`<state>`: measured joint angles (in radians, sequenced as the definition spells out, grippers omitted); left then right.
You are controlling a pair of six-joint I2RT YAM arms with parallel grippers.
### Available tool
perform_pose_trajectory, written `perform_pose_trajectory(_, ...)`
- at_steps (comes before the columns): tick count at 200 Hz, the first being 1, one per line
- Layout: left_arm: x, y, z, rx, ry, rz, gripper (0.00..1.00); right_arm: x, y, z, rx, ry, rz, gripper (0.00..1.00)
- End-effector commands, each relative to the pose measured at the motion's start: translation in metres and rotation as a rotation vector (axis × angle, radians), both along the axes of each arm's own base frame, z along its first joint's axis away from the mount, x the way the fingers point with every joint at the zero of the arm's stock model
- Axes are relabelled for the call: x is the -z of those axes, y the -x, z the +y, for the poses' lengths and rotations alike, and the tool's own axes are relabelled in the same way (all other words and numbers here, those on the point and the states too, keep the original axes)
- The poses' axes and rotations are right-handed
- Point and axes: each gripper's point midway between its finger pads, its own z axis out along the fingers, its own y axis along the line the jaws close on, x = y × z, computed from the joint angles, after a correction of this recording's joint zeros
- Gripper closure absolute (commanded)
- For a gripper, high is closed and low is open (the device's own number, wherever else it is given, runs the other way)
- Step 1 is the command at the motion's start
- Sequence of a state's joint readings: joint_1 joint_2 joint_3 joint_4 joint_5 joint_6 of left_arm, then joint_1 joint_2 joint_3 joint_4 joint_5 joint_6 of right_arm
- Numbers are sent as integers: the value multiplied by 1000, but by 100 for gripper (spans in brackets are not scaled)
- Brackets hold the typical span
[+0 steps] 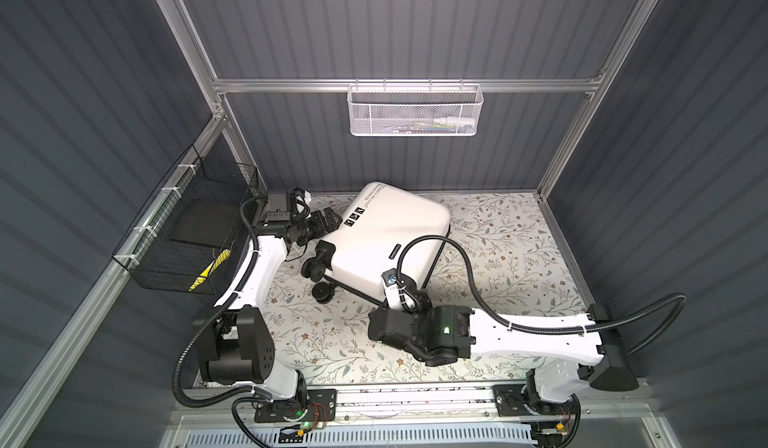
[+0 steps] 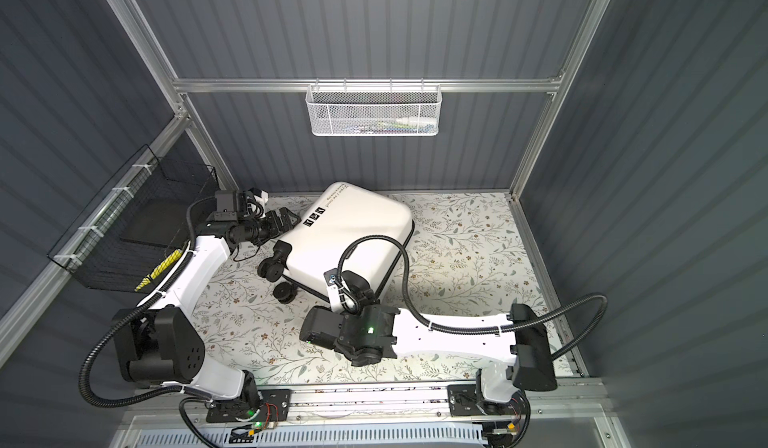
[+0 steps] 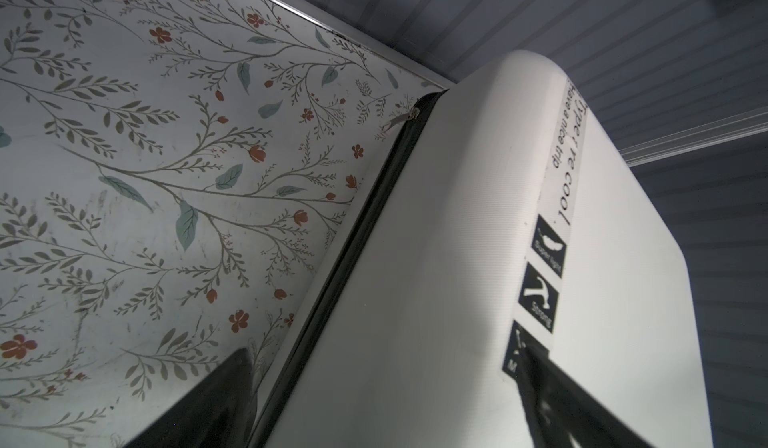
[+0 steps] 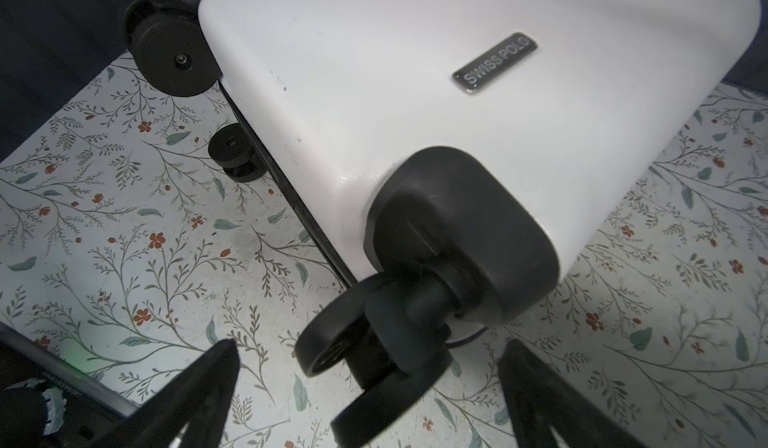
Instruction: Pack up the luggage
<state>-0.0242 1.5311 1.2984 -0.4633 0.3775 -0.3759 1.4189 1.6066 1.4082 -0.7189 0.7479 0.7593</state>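
Left pincer (image 3: 384,354): jaws are held wide apart at the sticker end of the luggage (image 1: 386,238); nothing is clamped, and contact cannot be told.
Right pincer (image 4: 370,354): jaws are spread apart on either side of a spinner wheel (image 4: 374,342) at the near corner; the wheel is not gripped.
Luggage: it lies shut on its side on the floral counter (image 1: 519,250), towards the back, with its wheels pointing to the left arm.
Step in hand: judged to be the opening, since no packing is yet possible.
Next move: the zipper pull (image 3: 401,119) would need to be reached and drawn while the shell is steadied.
White mesh basket (image 1: 413,111): small items are seen inside but cannot be identified.
Black wire basket (image 1: 187,234): a yellow-and-black item (image 1: 210,269) and a dark flat piece (image 1: 203,225) are held.
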Motion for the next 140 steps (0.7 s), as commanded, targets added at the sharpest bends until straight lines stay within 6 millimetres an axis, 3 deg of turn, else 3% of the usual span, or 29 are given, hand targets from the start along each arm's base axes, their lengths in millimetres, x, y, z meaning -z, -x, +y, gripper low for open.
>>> perform_pose_trajectory(1, 8, 3, -4, 29, 25, 15, 0, 10, -16, -18, 90, 88, -28, 1)
perform_pose_trajectory(40, 10, 13, -13, 72, 66, 21, 0, 31, -33, -52, 167, 95, 18, 1)
perform_pose_trajectory(104, 3, 38, -36, 129, 208, 8, 0, 32, -59, -114, 268, 19, 65, 1)
perform_pose_trajectory(140, -9, 55, -63, 179, 241, -26, 0, 33, -68, -142, 295, -52, 102, 1)
